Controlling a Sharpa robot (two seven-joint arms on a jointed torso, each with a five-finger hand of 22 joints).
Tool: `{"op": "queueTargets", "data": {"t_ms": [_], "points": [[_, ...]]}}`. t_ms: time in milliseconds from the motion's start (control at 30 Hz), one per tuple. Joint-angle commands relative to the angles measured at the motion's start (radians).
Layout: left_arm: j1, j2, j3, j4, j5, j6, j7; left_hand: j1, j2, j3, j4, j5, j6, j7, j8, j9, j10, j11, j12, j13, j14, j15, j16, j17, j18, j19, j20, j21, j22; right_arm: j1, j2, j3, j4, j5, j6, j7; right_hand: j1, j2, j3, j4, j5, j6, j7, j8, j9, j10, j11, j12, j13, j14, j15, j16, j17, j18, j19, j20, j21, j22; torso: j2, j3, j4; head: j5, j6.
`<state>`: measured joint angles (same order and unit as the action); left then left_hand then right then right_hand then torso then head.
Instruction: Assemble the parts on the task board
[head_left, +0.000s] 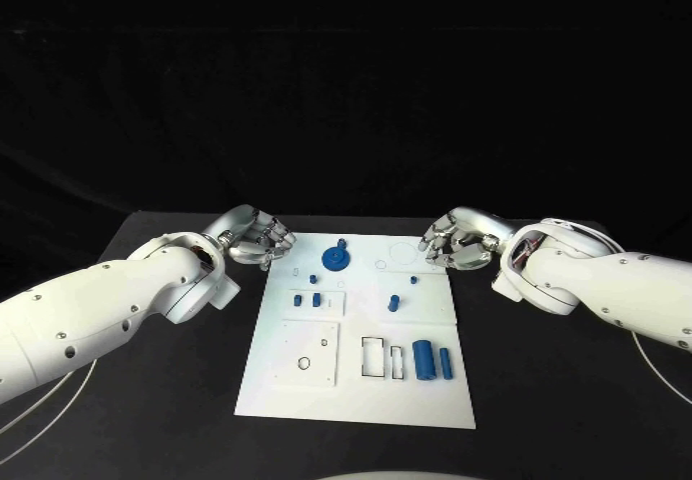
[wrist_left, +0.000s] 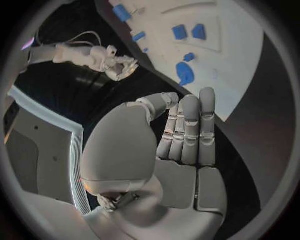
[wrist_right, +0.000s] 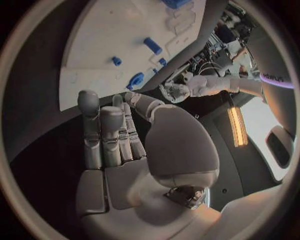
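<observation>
Flanking the task board (head_left: 289, 390), left hand (head_left: 257, 238) and right hand (head_left: 459, 240), both empty with fingers curled, fingertips visible.

The small blue parts (head_left: 392, 299) on the task board (head_left: 289, 395) are clear to see in the head view; each wrist view cuts the board off.

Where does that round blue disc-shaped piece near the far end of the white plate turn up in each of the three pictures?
Head view: the round blue disc-shaped piece lies near the far end of the white task board, between the two hands.
Left wrist view: the disc lies beyond the left hand.
Right wrist view: the disc lies beyond the right hand.
Shared landmark: the white board.
</observation>
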<state>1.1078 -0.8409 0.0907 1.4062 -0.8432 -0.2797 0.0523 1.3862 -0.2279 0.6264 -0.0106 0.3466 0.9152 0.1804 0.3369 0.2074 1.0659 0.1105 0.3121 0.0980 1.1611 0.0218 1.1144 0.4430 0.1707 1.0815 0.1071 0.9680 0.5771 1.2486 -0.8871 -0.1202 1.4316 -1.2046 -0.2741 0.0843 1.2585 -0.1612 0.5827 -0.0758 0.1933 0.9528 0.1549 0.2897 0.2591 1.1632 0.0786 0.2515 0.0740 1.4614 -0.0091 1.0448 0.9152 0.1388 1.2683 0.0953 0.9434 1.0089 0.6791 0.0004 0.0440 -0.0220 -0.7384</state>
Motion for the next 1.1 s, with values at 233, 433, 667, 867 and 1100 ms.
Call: {"op": "queueTargets", "data": {"t_ms": [233, 433, 667, 867, 1100], "points": [[-0.014, -0.038, 0.001, 0.074, 0.558, -0.007, 0.296, -0.088, -0.010, -0.081, 0.047, -0.003, 0.015, -0.007, -0.006, 0.005, 0.072, -0.015, 0.012, 0.011, -0.009, -0.003, -0.006, -0.011, 0.015, -0.006, 0.003, -0.056, -0.038, -0.015, 0.014, 0.000, 0.028, -0.358, 0.027, -0.156, -0.012, -0.007, 0.018, 0.001, -0.019, 0.009, 0.007, -0.013, 0.000, 0.006, 0.007, -0.042, -0.002, 0.023, 0.009, 0.086, 0.078, -0.018, 0.023, 0.004, 0.085, 0.081, 0.001, -0.0023, 0.0016, -0.036, -0.001], [-0.024, -0.057, 0.001, 0.113, 0.611, -0.003, 0.330, -0.093, -0.009, -0.087, 0.053, -0.004, 0.015, -0.008, -0.008, 0.005, 0.079, -0.016, 0.007, 0.011, -0.007, -0.004, -0.004, -0.012, 0.015, -0.001, 0.002, -0.063, -0.043, -0.032, 0.029, 0.000, 0.038, -0.433, 0.019, -0.185, -0.030, -0.026, 0.017, 0.009, -0.043, 0.005, 0.012, -0.022, -0.001, -0.012, 0.015, -0.072, -0.005, 0.032, 0.016, 0.144, 0.135, -0.030, 0.050, 0.010, 0.148, 0.138, 0.002, -0.0009, 0.0019, -0.035, -0.003], [-0.029, -0.065, 0.001, 0.130, 0.611, -0.009, 0.348, -0.092, -0.013, -0.093, 0.053, -0.002, 0.006, -0.003, -0.015, 0.003, 0.076, -0.013, -0.005, 0.009, -0.007, -0.002, -0.004, -0.013, 0.014, 0.005, 0.002, -0.072, -0.050, -0.052, 0.052, 0.000, 0.037, -0.471, 0.015, -0.193, -0.030, -0.033, 0.024, 0.012, -0.048, 0.007, 0.013, -0.025, 0.001, -0.007, 0.017, -0.091, -0.003, 0.034, 0.019, 0.186, 0.172, -0.040, 0.075, 0.014, 0.207, 0.192, 0.002, 0.0005, 0.0022, -0.030, -0.010], [-0.029, -0.068, 0.001, 0.137, 0.611, -0.009, 0.350, -0.091, -0.012, -0.093, 0.053, -0.001, 0.005, -0.002, -0.016, 0.003, 0.076, -0.012, -0.006, 0.009, -0.007, -0.002, -0.004, -0.013, 0.014, 0.006, 0.002, -0.074, -0.051, -0.058, 0.061, 0.000, 0.039, -0.484, 0.008, -0.196, -0.027, -0.034, 0.027, 0.012, -0.048, 0.009, 0.013, -0.026, 0.002, -0.002, 0.016, -0.097, -0.001, 0.035, 0.019, 0.202, 0.188, -0.043, 0.082, 0.015, 0.226, 0.210, 0.003, 0.0003, -0.0005, -0.025, -0.014], [-0.030, -0.070, 0.001, 0.139, 0.611, -0.007, 0.343, -0.089, -0.011, -0.093, 0.052, -0.001, 0.005, -0.002, -0.017, 0.003, 0.075, -0.012, -0.008, 0.009, -0.007, -0.002, -0.004, -0.013, 0.014, 0.007, 0.002, -0.075, -0.052, -0.061, 0.071, 0.000, 0.036, -0.496, 0.012, -0.204, -0.024, -0.033, 0.031, 0.012, -0.048, 0.013, 0.012, -0.026, 0.003, 0.006, 0.015, -0.101, 0.001, 0.035, 0.019, 0.215, 0.199, -0.046, 0.087, 0.016, 0.241, 0.225, 0.002, 0.0007, 0.0002, -0.025, -0.016]]}}
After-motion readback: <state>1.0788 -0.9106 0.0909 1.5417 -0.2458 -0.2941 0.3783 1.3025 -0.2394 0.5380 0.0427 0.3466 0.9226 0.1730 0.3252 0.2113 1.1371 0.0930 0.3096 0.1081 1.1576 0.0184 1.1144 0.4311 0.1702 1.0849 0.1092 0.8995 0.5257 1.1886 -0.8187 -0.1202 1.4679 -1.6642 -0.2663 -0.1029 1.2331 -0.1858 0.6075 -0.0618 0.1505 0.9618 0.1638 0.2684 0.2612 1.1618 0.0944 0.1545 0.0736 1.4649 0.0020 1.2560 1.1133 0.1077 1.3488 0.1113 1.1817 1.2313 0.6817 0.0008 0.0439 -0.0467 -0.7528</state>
